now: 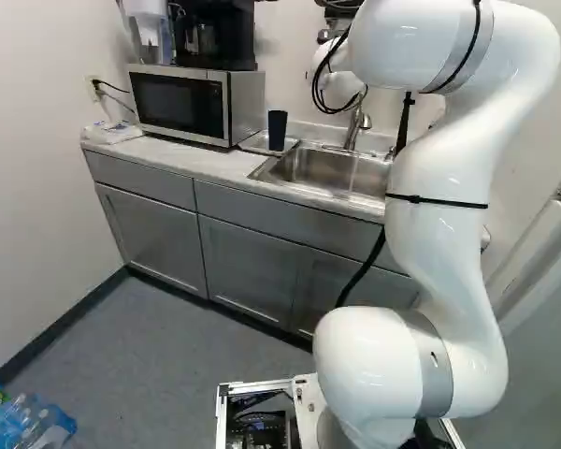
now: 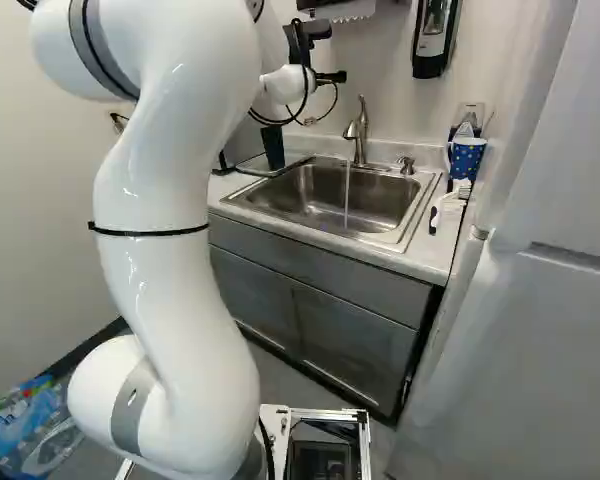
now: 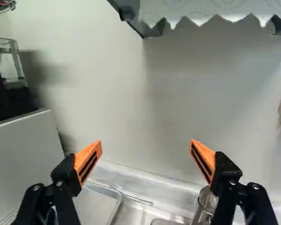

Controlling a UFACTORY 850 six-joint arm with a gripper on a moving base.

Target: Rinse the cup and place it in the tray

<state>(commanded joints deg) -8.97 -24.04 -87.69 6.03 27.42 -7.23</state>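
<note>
Claw (image 3: 146, 143) spread and empty; the cup (image 1: 278, 129) stands at the tray (image 1: 254, 142), left of the sink (image 2: 315, 185). Likely best: steer clear of it — then gently nudge the running faucet (image 2: 360, 132) shut.

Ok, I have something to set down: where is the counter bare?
The strip of counter between the microwave and its front edge, up to the sink. It's crowded by the tray, with the black cup, and at the right base view's right, with the polka-dot cup.
</note>
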